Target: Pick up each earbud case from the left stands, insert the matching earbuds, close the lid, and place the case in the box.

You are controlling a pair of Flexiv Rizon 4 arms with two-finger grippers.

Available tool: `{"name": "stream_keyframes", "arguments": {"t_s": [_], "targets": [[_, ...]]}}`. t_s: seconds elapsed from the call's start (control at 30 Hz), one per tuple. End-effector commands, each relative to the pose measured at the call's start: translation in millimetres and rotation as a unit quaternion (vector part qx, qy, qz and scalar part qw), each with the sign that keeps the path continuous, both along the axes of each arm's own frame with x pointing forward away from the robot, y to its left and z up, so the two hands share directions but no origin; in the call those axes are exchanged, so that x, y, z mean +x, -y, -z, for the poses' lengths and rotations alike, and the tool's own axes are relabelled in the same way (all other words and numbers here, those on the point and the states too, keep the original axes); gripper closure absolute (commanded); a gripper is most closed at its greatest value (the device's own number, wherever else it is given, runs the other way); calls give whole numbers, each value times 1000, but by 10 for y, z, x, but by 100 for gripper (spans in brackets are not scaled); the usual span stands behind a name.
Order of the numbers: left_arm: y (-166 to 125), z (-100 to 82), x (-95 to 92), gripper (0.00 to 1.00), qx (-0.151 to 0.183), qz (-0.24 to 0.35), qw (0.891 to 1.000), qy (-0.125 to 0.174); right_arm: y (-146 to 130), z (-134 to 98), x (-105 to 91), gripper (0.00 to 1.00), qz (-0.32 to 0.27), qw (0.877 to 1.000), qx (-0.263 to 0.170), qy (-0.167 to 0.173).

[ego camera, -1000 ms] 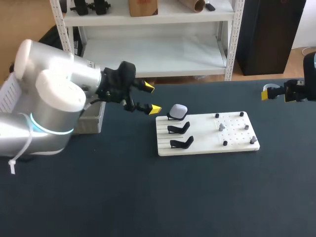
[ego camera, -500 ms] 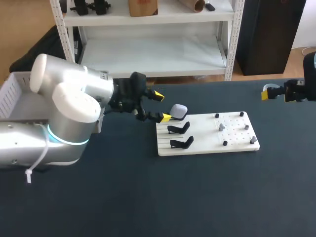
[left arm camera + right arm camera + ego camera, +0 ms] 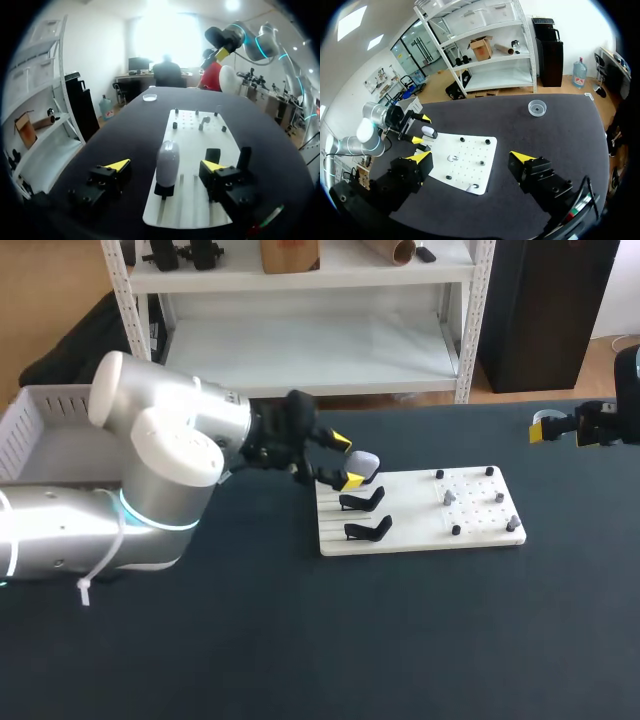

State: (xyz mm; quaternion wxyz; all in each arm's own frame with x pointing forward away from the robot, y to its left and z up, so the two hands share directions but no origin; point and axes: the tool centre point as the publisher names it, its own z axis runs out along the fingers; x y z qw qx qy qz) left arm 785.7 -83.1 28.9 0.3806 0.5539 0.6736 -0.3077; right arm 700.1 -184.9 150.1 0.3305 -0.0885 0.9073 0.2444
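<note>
A pale grey earbud case [image 3: 362, 464] stands closed on the rearmost black stand at the left end of the white board [image 3: 420, 512]. In the left wrist view the case [image 3: 167, 161] rises between my left gripper's [image 3: 165, 165] yellow tips, with a gap on each side. That gripper [image 3: 347, 462] is open, one tip on either side of the case. Two empty black stands [image 3: 364, 502] sit nearer the front. Small earbuds [image 3: 450, 497] and black pegs lie on the board's right half. My right gripper [image 3: 472, 157] hangs open and empty at the table's far right.
A grey box [image 3: 40, 430] sits at the table's left edge, behind my left arm. A small clear dish [image 3: 537, 107] rests on the dark table beyond the board's far end.
My left arm has moved a short way right and down, bringing its open fingers from short of the board to either side of the case. The right arm has not moved.
</note>
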Motion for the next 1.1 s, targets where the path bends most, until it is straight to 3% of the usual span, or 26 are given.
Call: {"name": "stream_keyframes", "arguments": {"t_s": [0.03,0.2,0.37,0.43,0.73,1.1], "targets": [[47,44,17,24,-3,-1,1000,-3,4,1,2,0,-1,1000,0,0],[54,72,8,27,-6,-2,1000,-6,4,1,2,0,-1,1000,0,0],[63,110,8,38,-5,-3,1000,-9,4,1,2,0,-1,1000,0,0],[64,118,8,50,-5,-3,1000,-11,4,1,2,0,-1,1000,0,0],[81,121,5,57,-11,0,1000,-12,4,1,2,0,-1,1000,0,0],[80,139,3,72,-15,1,1000,-14,4,1,2,0,-1,1000,0,0]]}}
